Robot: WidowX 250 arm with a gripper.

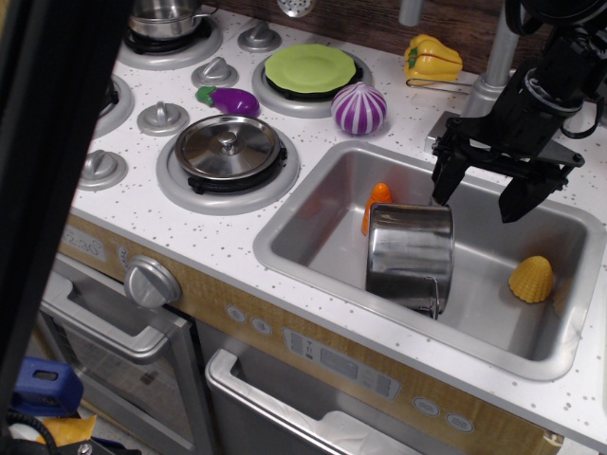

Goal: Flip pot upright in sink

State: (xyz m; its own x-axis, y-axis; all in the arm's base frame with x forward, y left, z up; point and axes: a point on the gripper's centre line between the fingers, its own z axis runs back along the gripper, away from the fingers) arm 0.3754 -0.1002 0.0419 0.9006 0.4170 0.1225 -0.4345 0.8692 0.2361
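Down in the sink, the pot lies on its side near the middle of the basin, its mirror-like wall turned up toward the camera and its mouth seemingly pointing toward the right side of the sink, while a thin loop handle shows at the lower edge. An orange toy, partly hidden, pokes up just behind the pot's upper left edge. A yellow ridged toy rests on the sink floor at the right, well apart from the pot. The gripper hangs above the back right part of the basin, its two dark fingers spread wide and holding nothing; the left one comes down just beside the pot's upper right rim, though whether it touches cannot be told. On the white speckled countertop, a flat steel lid with a knob sits on the near burner, a green plate on the burner behind it, a purple striped onion just beside that plate, and a small eggplant to the left. A yellow pepper lies near the faucet.
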